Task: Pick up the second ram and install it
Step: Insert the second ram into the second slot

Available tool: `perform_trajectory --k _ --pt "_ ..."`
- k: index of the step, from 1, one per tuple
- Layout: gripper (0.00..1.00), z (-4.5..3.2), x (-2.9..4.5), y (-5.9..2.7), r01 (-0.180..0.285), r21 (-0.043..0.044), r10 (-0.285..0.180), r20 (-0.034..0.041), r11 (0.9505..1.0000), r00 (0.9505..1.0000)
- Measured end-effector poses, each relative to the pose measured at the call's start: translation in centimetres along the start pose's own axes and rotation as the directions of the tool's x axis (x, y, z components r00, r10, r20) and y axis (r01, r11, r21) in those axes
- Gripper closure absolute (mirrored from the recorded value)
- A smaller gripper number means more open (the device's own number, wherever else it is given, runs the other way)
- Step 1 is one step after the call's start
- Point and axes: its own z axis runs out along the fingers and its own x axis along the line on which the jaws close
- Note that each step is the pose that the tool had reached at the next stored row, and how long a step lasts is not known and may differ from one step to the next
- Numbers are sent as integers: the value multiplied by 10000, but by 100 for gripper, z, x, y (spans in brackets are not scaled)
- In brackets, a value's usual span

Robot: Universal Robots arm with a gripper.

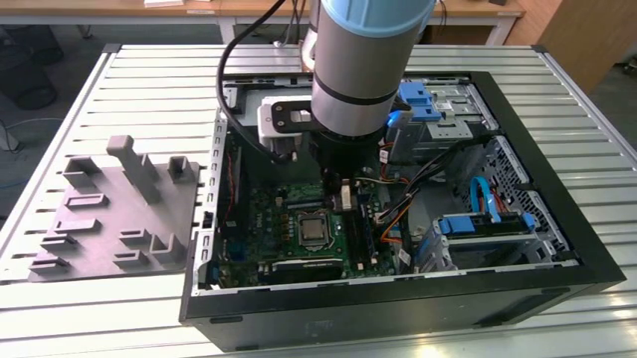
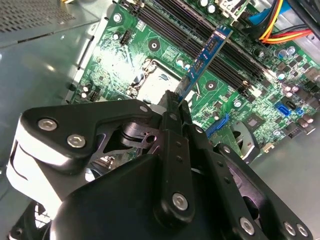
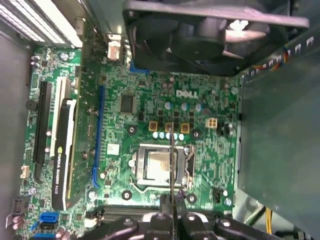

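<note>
My gripper (image 1: 344, 200) reaches down into the open computer case, just above the green motherboard (image 1: 289, 224). In the second wrist view the gripper (image 2: 173, 103) is shut on the second ram (image 2: 205, 57), a thin dark stick with a blue edge. The stick points out from the fingertips, tilted over the long black memory slots (image 2: 210, 50) and roughly crosswise to them, with its far end close above them. The first wrist view shows the ram (image 3: 171, 165) edge-on as a thin line crossing the CPU socket (image 3: 160, 165), coming out of the gripper (image 3: 172, 212).
The black case walls (image 1: 398, 287) ring the motherboard. A fan (image 3: 200, 35), a graphics card (image 3: 65, 150), blue drive brackets (image 1: 478, 224) and orange and yellow cables (image 2: 282, 22) crowd the inside. A grey holder fixture (image 1: 110, 216) lies on the slatted table at the exterior view's left.
</note>
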Motion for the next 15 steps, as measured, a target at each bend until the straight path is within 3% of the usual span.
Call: perform_trajectory --k 15 --pt "86 0 0 -1 1066 -66 -1066 -34 9943 9943"
